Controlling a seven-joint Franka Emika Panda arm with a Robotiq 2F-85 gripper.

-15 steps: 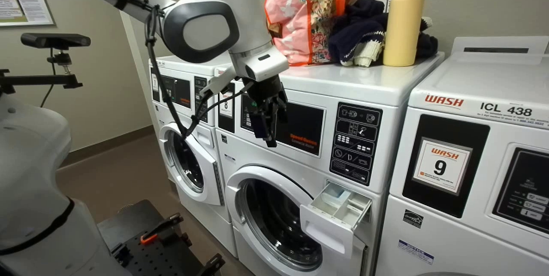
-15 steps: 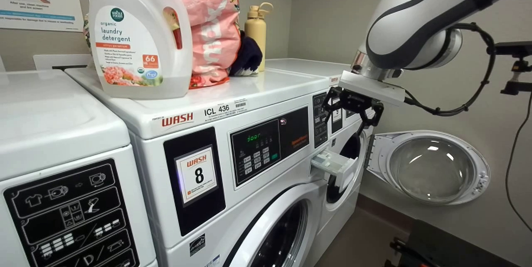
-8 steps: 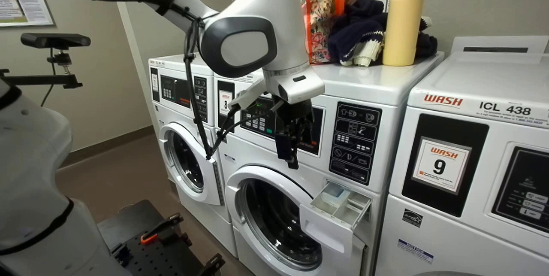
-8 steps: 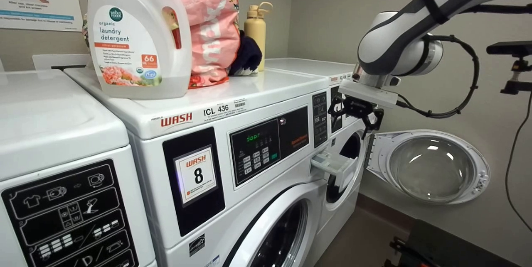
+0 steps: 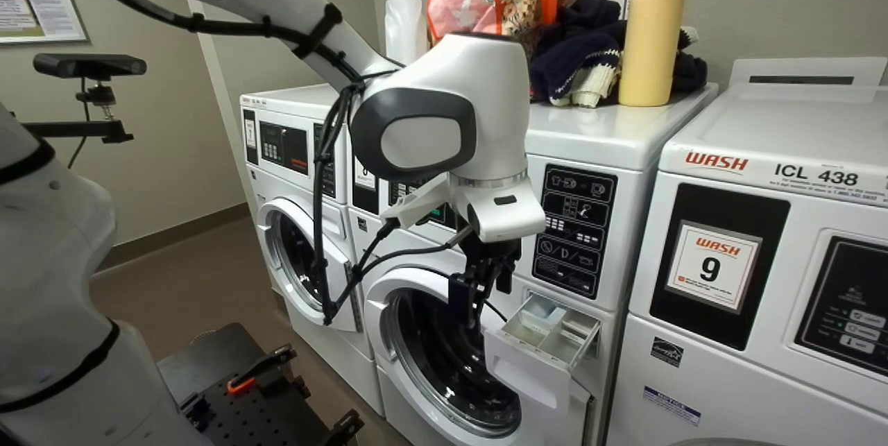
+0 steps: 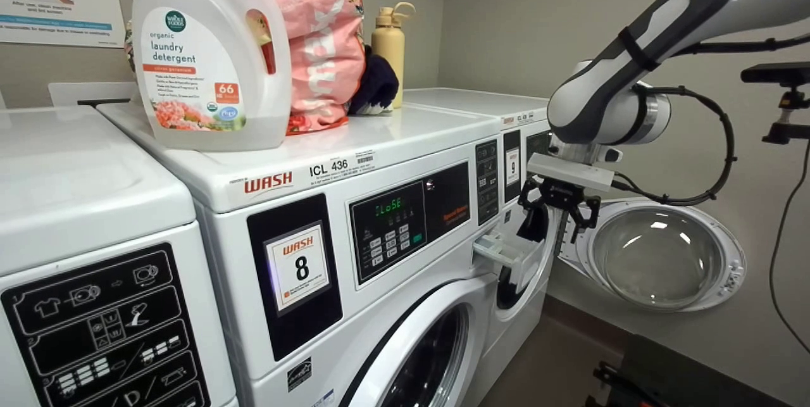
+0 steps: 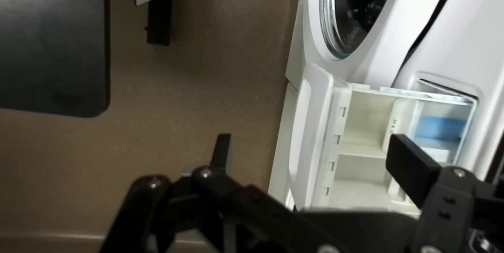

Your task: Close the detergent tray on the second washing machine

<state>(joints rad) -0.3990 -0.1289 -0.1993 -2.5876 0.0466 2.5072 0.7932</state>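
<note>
The detergent tray point(image 5: 531, 370) is a white drawer with inner compartments. It stands pulled out of the second washing machine point(image 5: 600, 144), marked 8 in an exterior view point(image 6: 304, 268). The tray also shows in an exterior view point(image 6: 503, 250) and in the wrist view point(image 7: 315, 135). My gripper point(image 5: 485, 302) is open and empty, pointing down beside the tray's front; it also shows in an exterior view point(image 6: 552, 234). In the wrist view my gripper point(image 7: 312, 146) spans the tray's front panel: one finger point(image 7: 411, 166) appears over the compartments, the other over the floor. I see no contact.
A bag point(image 5: 517, 9), dark cloth point(image 5: 590, 44), yellow bottle point(image 5: 652, 37) and detergent jug point(image 6: 209, 59) stand on the washer. The machine marked 9 point(image 5: 711, 269) adjoins it. A round glass door point(image 6: 658, 255) hangs open. A black platform point(image 5: 250, 390) stands in front.
My gripper has moved down and closer to the tray, staying open. The tray has not moved. The washer's green display has changed from "door" to what reads like "CLOSE".
</note>
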